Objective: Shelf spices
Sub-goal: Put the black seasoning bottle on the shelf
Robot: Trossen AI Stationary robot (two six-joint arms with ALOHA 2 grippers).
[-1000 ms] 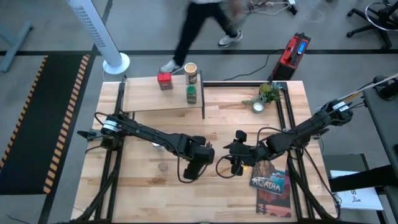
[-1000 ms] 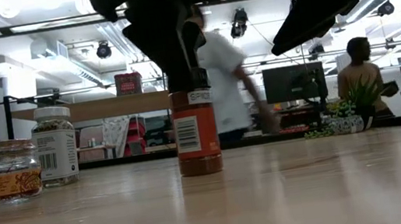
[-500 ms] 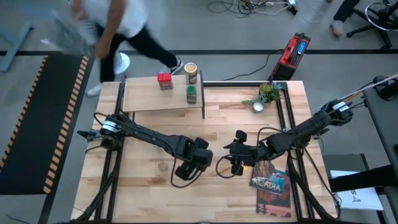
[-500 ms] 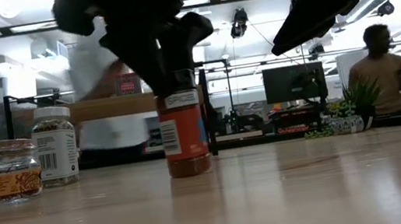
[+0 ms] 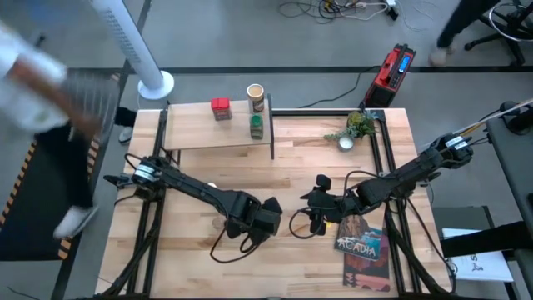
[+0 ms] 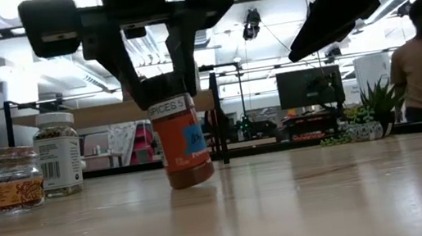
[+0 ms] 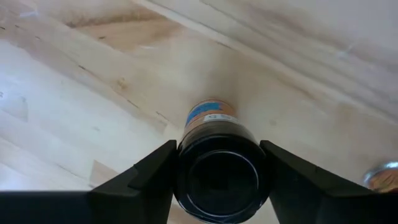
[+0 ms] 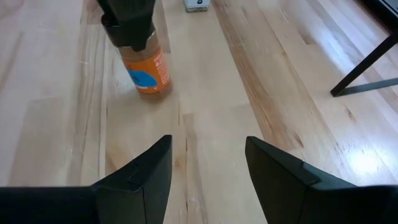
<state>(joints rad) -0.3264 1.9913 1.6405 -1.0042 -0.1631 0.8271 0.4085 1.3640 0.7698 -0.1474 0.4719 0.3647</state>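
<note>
the left gripper (image 6: 156,68) clamps the dark cap of the brown jar (image 6: 180,142), which tilts just above the tabletop (image 6: 305,196) near its front middle. the right gripper (image 8: 208,165) hovers nearby, fingers spread. the shelf (image 5: 218,125) sits well behind.

Left claw (image 6: 164,91) now lower toward the near edge of the counter (image 5: 200,258) and slightly further left than a second ago, fingers clamped on the dark cap of the brown jar (image 6: 180,141). Jar no longer upright: tipped, base lifted on one side and shifted left in the low view, blue part of the label now turned into sight. Left arm a little less stretched along the counter. Person (image 5: 42,125) gone from beyond the far edge to the floor off the left edge.
</note>
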